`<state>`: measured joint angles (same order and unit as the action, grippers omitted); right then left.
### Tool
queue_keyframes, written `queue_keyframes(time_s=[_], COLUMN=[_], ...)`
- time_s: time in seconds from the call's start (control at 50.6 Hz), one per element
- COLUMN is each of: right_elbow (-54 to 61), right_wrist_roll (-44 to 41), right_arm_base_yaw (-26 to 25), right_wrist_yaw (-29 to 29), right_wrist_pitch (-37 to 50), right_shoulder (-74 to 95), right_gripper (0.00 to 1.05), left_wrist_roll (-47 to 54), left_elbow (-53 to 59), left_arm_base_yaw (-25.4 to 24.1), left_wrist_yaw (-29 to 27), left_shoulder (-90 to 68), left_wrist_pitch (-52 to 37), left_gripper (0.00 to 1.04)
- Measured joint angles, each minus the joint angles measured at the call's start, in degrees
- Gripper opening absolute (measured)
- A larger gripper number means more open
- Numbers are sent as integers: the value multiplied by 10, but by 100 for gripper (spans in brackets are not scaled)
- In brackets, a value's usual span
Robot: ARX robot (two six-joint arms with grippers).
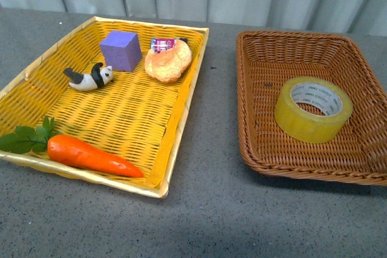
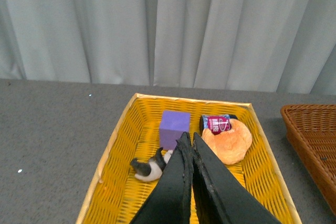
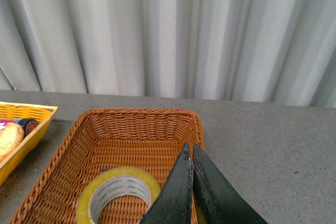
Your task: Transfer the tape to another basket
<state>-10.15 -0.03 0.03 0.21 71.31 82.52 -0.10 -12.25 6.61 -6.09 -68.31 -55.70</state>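
The tape, a yellowish roll with a white printed core, lies flat inside the brown wicker basket on the right. It also shows in the right wrist view, inside the same basket. My right gripper is shut and empty, held back on the near side of the basket. My left gripper is shut and empty, held back on the near side of the yellow tray. Neither arm shows in the front view.
The shallow yellow tray on the left holds a purple cube, a toy panda, a bread roll, a small can and a carrot. Grey tabletop lies between the containers. A curtain hangs behind.
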Motion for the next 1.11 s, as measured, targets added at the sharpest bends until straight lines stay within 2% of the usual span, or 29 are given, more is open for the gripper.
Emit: queue_keyframes(time_s=[0.217,0.277,0.356,0.691,1.106], right_elbow=[34,43,55,87,98], right_wrist_roll=[0,0,0,0,0], right_arm_base_yaw=[0,0,0,0,0], right_wrist_yaw=[-1,-1,-1,-1,-1], right_wrist_pitch=[-112,-130,-151,-265,-450], right_shoulder=[-143,-176,-209,-353,-560], right_gripper=[1,1,1,1,1], left_wrist_roll=[0,0,0,0,0], left_elbow=[49,69,85,111,113], left_arm_base_yaw=[-21,-43,-58,-65,-65], left_wrist_yaw=[16,50,59,60,61], left_shoulder=[80,85,100,245,440], left_wrist_pitch=[36,11,20,138,313], left_gripper=[4,4,4,4,4])
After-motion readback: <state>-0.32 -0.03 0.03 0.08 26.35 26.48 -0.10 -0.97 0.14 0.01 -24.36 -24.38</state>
